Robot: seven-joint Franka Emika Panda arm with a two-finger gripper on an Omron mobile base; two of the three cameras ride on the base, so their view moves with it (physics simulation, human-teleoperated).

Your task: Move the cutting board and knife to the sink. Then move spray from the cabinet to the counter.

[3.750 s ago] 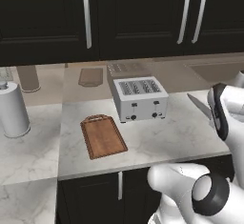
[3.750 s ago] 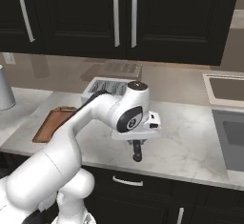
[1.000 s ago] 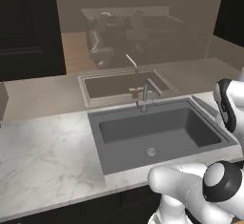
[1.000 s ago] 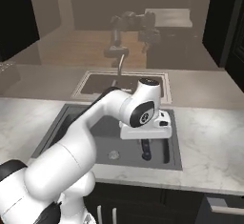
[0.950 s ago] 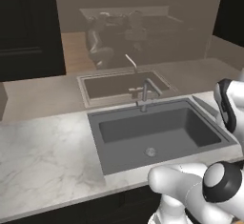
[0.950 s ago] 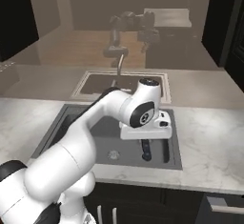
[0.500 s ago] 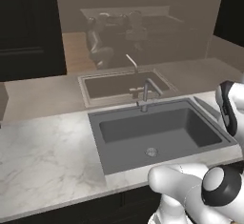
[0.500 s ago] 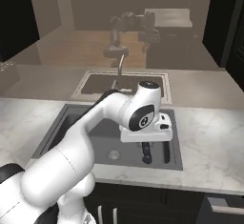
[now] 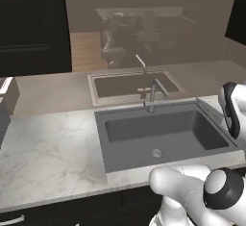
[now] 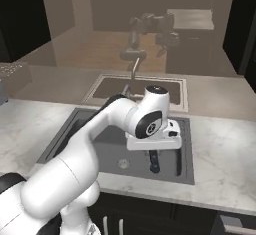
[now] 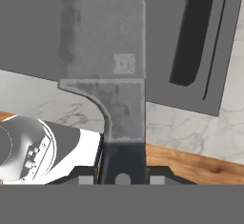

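Knife gripped by its black handle between the robot's two fingers, its broad grey blade running straight out ahead of the gripper in the hand view, a small stamped mark near the blade's straight edge. The jaws are closed on the handle, one fingertip on each side of it, with the blade's heel just beyond them.

Seen from the right base view, the white arm bends forward over the sink and the gripper points down into the right half of the grey basin, where the dark handle shows below the hand, above the basin floor, and the blade points forward, hidden behind the hand; whether the tip touches the floor cannot be told. The round drain lies just left of the knife.

From the left base view, the sink sits set into the veined marble counter, its faucet rising at the back rim and its drain in the middle of the floor. Behind the hand in the hand view, a strip of marble and a band of wood-coloured floor show.
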